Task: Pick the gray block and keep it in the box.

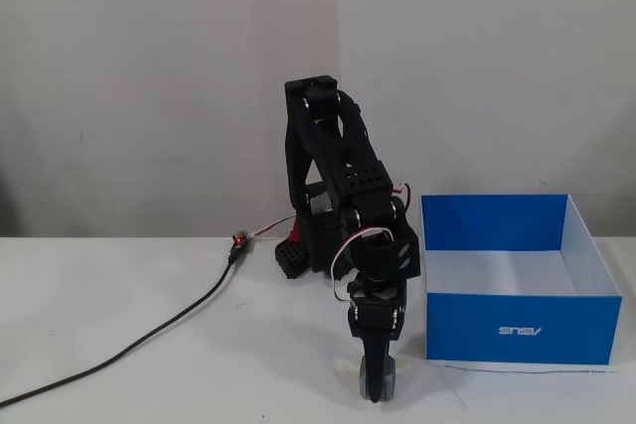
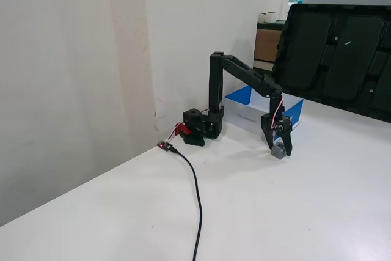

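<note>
The gray block (image 1: pixel 366 378) is seen on the white surface (image 1: pixel 179 345), just beside the box (image 1: pixel 522 325) at its front left corner in a fixed view, and well clear of the box wall. It is straddled by the jaws of the gripper (image 2: pixel 279 151), one finger on each side of it in a fixed view; the fingers are spread about the block's width, and whether they are already pressing on its faces cannot be told at this scale. The block is not lifted: its underside is seen resting on the surface.

The block is judged to be a small, rigid, light piece, probably printed plastic, with flat parallel sides and recessed panels. A hold across two opposite flat faces, low and centred, is judged best, since smooth plastic may slip or twist if it is caught by an edge or corner.

Behind it, the arm (image 1: pixel 333 171) is folded steeply downward from its base (image 2: pixel 198 128). A black cable (image 1: pixel 149 335) is laid across the surface to the left, well apart from the block.
</note>
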Motion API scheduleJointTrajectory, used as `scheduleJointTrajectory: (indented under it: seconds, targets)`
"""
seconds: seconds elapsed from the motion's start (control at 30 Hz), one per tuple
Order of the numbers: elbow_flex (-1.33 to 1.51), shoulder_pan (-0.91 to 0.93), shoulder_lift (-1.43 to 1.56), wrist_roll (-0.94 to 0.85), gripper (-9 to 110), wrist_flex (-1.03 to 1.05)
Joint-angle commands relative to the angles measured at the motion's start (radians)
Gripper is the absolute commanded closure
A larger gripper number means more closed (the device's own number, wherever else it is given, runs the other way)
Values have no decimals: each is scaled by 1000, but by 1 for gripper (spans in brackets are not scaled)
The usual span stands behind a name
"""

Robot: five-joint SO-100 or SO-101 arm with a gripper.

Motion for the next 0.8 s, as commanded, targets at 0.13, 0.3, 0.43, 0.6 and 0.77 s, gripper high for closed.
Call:
scheduleJointTrajectory:
  seconds: [0.13,0.3,0.43,0.6,0.77]
  targets:
    - [-61,9,15,17,87,-9]
    - [-61,11,18,17,88,-8]
    - [-83,28,41,12,89,21]
    - [-161,52,127,0,88,120]
    - [-347,48,198,-46,88,275]
